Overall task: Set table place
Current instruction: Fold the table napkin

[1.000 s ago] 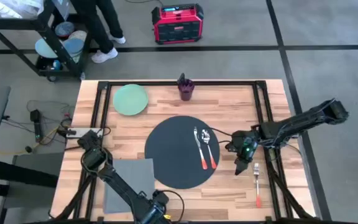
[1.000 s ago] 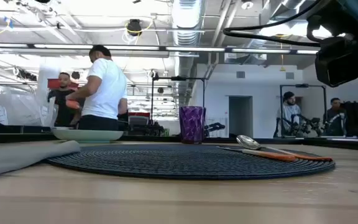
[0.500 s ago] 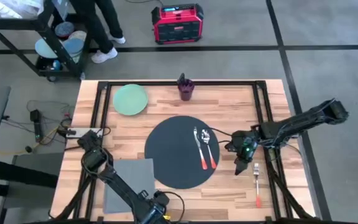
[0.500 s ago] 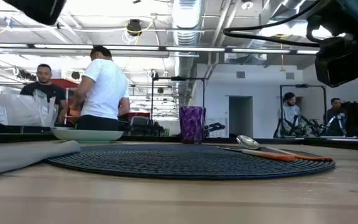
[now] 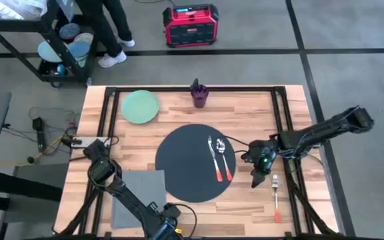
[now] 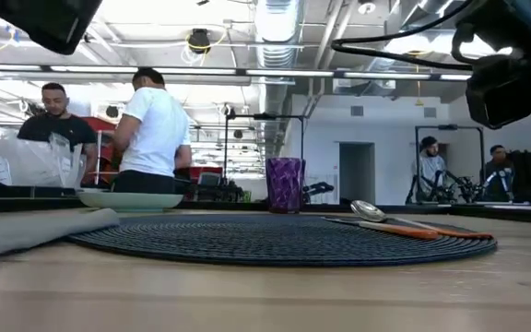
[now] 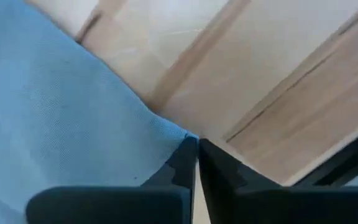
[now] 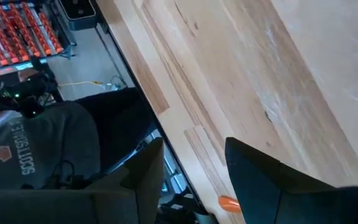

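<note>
While the right gripper [image 5: 256, 177] hovers over the bench [image 5: 245, 107] just off the mat's right edge, its fingers [image 8: 253, 180] are spread apart with nothing between them, and the fork [image 5: 276, 198] lies just beyond them, toward the near right corner. That is the relation your next move turns on: the fork's long axis runs roughly front to back, tines toward the far side and orange handle toward you, so you would most likely need to shift slightly right and nearer, then close across the handle rather than along it. The right arm is clearly the nearer one.

The round dark mat [image 5: 185, 167] sits at the middle of the bench, with a knife [image 5: 214, 160] and a spoon [image 5: 225, 159] lying side by side on its right part, handles toward you. The pale green plate [image 5: 140, 107] rests well apart at the far left, and the purple cup [image 5: 199, 95] stands at the far edge, centre.

The left gripper [image 7: 196, 168] waits at the near edge, its fingers pressed together, pinching the corner of the grey napkin [image 5: 137, 197].

Nothing stands between the right fingers and the fork; mind only the black rail [image 5: 289, 160] running close on the fork's right.
</note>
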You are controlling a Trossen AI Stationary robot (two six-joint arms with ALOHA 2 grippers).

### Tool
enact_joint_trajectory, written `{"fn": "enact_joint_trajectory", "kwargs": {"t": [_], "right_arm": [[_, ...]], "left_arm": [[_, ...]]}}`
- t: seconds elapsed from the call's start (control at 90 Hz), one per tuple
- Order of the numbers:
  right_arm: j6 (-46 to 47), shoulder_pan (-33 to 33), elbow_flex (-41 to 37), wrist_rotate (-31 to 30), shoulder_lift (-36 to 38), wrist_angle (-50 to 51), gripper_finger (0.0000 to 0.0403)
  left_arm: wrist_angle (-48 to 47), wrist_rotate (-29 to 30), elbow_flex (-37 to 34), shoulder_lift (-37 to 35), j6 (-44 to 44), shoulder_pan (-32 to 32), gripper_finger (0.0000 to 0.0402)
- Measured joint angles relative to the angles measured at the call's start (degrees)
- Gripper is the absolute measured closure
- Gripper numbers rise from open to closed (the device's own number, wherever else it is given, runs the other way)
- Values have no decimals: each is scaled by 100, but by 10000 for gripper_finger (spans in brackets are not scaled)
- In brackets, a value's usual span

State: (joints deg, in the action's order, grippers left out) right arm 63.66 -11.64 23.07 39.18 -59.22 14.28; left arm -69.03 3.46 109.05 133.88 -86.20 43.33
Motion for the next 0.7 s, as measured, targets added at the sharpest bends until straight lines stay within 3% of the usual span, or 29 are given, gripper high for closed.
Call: {"fn": "enact_joint_trajectory", "kwargs": {"t": [0.389,0.7], "right_arm": [[-2,-2,0,-7,0,5,243],[168,-86,0,-25,0,7,243]], "left_arm": [[-2108,775,1416,45,-327,-24,401],[-2120,812,1529,-31,-1647,268,401]]}}
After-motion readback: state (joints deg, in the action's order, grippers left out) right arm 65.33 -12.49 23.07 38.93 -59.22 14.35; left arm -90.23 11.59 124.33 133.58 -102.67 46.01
